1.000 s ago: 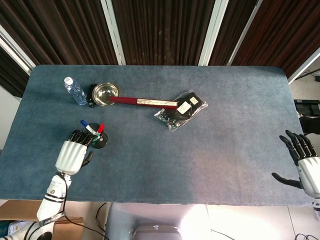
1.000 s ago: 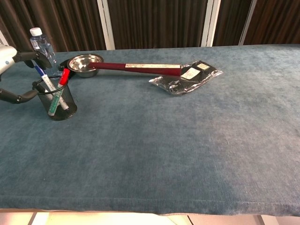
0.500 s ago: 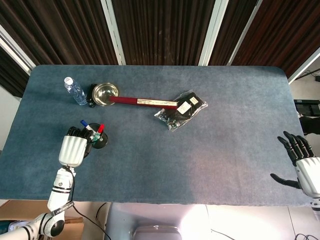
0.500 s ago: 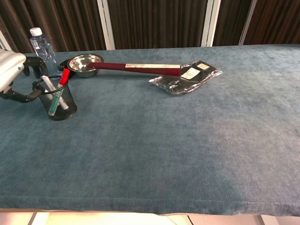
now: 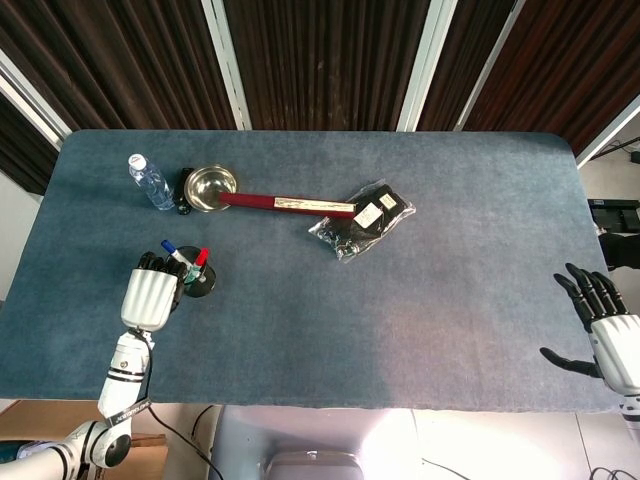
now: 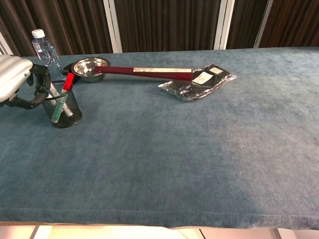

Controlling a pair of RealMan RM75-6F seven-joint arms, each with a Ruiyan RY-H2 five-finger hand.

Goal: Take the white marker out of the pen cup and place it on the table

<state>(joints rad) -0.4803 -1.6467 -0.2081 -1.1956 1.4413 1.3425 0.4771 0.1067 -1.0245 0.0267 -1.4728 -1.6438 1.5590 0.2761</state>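
The white marker (image 6: 54, 92) stands in the pen cup (image 6: 63, 109), leaning toward the left hand (image 6: 17, 79), its blue cap end now hidden behind the dark fingers (image 6: 41, 79) in the chest view. A second ago that cap stood clear above the rim with the fingers spread around it; since then the hand has moved in over the cup's left edge and the fingers have curled around the marker's top. From above, the hand (image 5: 152, 292) sits touching the cup (image 5: 196, 280), with the blue tip (image 5: 167, 245) just poking past the fingertips. Whether the fingers have actually clamped the marker I cannot tell; they look wrapped around it, but contact is hidden.

A red-capped marker (image 6: 68, 82) shares the cup, just beside the white one. My guess is the grasp is closing, and a lift comes next; the cup may tip or drag.

The right hand (image 5: 605, 325) hangs spread and empty at the surface's (image 6: 179, 149) far right edge, barely shifted.
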